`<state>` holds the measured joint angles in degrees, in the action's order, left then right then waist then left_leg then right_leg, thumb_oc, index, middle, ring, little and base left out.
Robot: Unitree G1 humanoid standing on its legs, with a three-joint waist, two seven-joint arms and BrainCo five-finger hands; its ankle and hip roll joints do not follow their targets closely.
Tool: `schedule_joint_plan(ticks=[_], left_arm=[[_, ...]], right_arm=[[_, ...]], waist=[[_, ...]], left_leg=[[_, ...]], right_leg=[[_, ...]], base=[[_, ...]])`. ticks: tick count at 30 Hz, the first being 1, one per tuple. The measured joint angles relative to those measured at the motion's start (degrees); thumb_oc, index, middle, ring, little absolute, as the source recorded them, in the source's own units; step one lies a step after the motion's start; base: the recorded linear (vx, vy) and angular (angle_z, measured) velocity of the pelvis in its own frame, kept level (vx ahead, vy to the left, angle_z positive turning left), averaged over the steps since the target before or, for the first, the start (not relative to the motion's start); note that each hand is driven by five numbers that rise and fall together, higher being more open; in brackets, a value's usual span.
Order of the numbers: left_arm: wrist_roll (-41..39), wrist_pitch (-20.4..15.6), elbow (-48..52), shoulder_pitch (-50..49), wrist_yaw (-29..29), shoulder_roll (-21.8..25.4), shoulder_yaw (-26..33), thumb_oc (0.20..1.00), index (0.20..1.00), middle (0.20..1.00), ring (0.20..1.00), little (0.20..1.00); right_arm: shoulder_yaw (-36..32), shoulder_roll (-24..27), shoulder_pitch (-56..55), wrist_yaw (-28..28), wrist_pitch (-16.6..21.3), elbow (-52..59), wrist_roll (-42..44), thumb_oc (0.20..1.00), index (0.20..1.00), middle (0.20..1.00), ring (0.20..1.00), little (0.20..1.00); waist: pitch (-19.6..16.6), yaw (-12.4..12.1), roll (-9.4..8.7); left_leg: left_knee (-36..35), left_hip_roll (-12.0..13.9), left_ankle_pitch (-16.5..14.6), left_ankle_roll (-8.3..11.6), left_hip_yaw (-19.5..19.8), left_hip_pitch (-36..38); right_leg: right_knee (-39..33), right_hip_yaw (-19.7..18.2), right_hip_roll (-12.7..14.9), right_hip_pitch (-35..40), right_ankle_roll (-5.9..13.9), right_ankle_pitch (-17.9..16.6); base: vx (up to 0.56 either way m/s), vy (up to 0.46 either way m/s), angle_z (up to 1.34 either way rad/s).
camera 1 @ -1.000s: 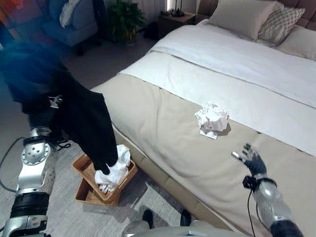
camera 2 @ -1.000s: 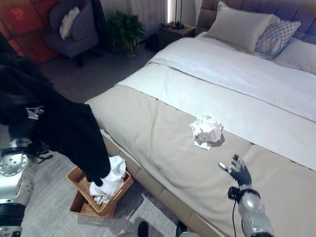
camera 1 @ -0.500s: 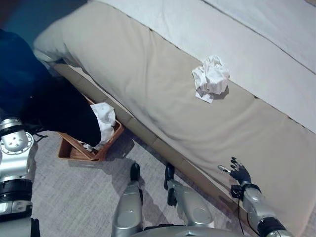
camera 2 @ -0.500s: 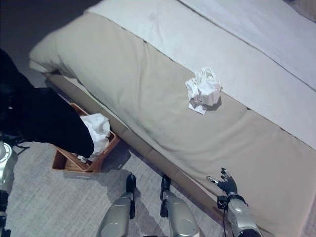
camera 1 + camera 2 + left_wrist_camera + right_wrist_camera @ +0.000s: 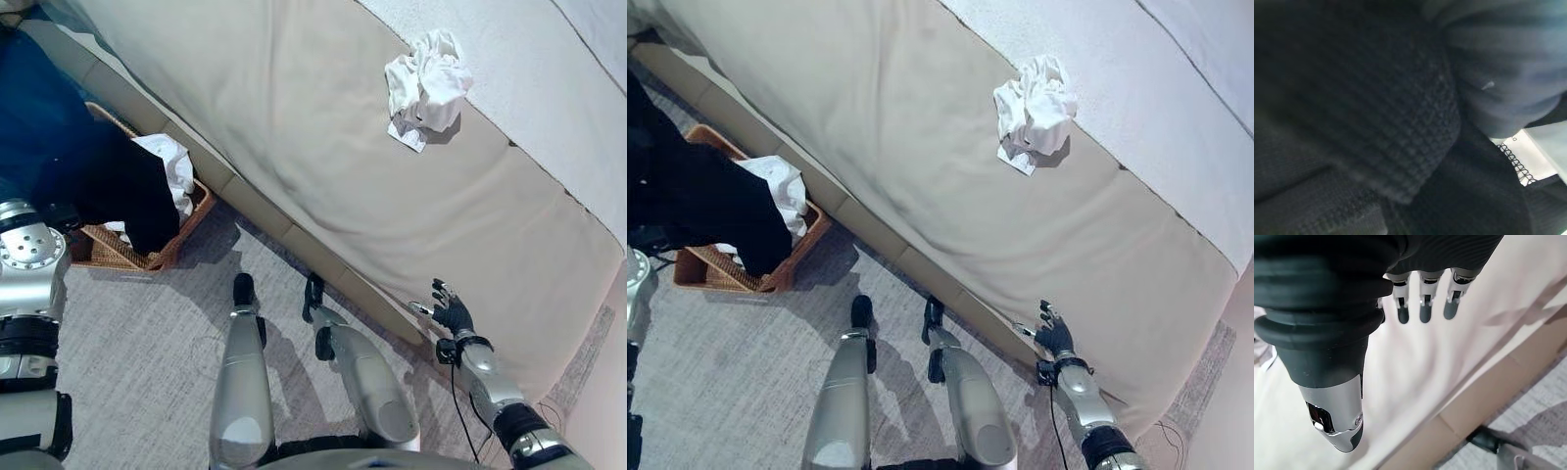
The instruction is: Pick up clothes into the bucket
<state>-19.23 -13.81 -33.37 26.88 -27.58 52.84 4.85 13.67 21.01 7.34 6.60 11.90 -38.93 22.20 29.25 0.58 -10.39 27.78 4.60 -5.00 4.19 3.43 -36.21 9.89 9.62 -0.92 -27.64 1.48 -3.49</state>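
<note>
Two stacked wicker baskets sit on the floor against the bed (image 5: 323,166), with one white garment (image 5: 168,164) in the top one. A dark garment (image 5: 93,176) hangs over its near side and hides the left hand, which is gripping the garment. One crumpled white cloth (image 5: 424,86) lies on the bed. The right hand (image 5: 453,315) hovers open by the bed's edge, holding nothing.

Dark garment (image 5: 1366,122): matt waffle-knit cloth. Baskets (image 5: 127,257): woven wicker, rough. White garment (image 5: 423,86): crumpled soft cloth. Bed cover (image 5: 294,127): smooth matt beige fabric. Carpet (image 5: 137,362): grey, coarse weave.
</note>
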Motion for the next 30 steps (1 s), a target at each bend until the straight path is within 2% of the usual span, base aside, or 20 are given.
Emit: schedule_joint_plan(ticks=[8, 9, 10, 13, 17, 23, 30], left_arm=[[0.0, 0.2, -3.8, 3.9, -1.4, 0.5, -3.2, 0.2, 0.2, 0.2, 0.2, 0.2], [0.0, 0.6, -4.1, 4.4, -1.5, 0.7, -4.3, 0.523, 0.523, 0.523, 0.523, 0.523], [0.0, 1.0, -4.2, 4.3, -1.5, 0.6, -5.1, 1.0, 1.0, 1.0, 1.0, 1.0], [0.5, 1.8, -6.1, 4.4, -1.5, 0.6, -6.0, 1.0, 1.0, 1.0, 1.0, 1.0], [1.1, 4.8, -7.7, 6.2, -1.6, 0.4, -6.3, 1.0, 1.0, 1.0, 1.0, 1.0], [2.8, 5.6, -5.9, 4.0, -1.6, 0.5, -5.6, 1.0, 1.0, 1.0, 1.0, 1.0], [5.2, 5.9, -4.2, -4.1, -1.6, -0.9, -1.2, 1.0, 1.0, 1.0, 1.0, 1.0]], right_arm=[[3.1, -0.4, -0.5, 0.2, 1.6, 0.5, 1.9, 1.0, 1.0, 1.0, 1.0, 1.0], [3.1, -0.5, -0.5, 0.2, 1.6, 0.6, 2.1, 1.0, 1.0, 1.0, 1.0, 1.0], [3.1, -0.5, -0.5, 0.2, 1.6, 0.6, 2.1, 1.0, 1.0, 1.0, 1.0, 1.0], [3.1, -0.5, -0.6, 0.3, 1.6, 0.8, 2.1, 1.0, 1.0, 1.0, 1.0, 1.0], [3.1, -0.6, -0.8, 0.4, 1.6, 1.8, 2.3, 1.0, 1.0, 1.0, 1.0, 1.0], [3.0, -0.6, -0.8, 0.5, 1.6, 2.8, 2.3, 1.0, 1.0, 1.0, 1.0, 1.0], [2.9, -0.6, -0.9, 0.5, 1.6, 2.6, 2.3, 1.0, 1.0, 1.0, 1.0, 1.0]], waist=[[-1.3, 0.6, -1.93], [-1.4, 0.5, -2.04], [-1.4, 0.9, -2.07], [-1.5, 1.6, -2.2], [-1.6, 1.9, -2.28], [-1.6, 2.8, -2.28], [-1.6, 3.0, -2.26]], left_leg=[[2.8, 0.2, -0.3, -0.15, 1.5, -7.9], [3.0, 0.2, -0.2, -0.3, 1.7, -8.6], [3.1, 0.2, -0.2, -0.34, 1.6, -8.8], [3.2, 0.0, -0.2, -0.35, 1.5, -9.0], [3.2, 0.0, -0.1, -0.46, 1.4, -9.6], [3.1, 0.1, -0.1, -0.49, 1.1, -9.4], [2.3, 0.5, -0.1, -0.48, -0.5, -7.0]], right_leg=[[-1.2, 0.7, -0.7, -5.4, 0.96, -1.0], [-1.9, 0.9, -0.8, -5.5, 1.4, -1.7], [-2.2, 0.9, -0.8, -5.5, 1.64, -1.9], [-2.4, 0.9, -0.6, -5.5, 1.89, -2.0], [-3.8, 0.8, -0.7, -5.5, 2.03, -3.0], [-4.3, 0.4, -0.8, -5.5, 1.64, -3.3], [-4.4, -1.0, -0.8, -4.3, 1.35, -3.5]], base=[[0.03, 0.0, 0.01], [0.01, 0.009, 0.05], [0.0, 0.018, 0.04], [0.0, 0.0, 0.0], [0.0, 0.002, -0.01], [-0.01, -0.006, -0.03], [-0.01, -0.006, -0.09]])
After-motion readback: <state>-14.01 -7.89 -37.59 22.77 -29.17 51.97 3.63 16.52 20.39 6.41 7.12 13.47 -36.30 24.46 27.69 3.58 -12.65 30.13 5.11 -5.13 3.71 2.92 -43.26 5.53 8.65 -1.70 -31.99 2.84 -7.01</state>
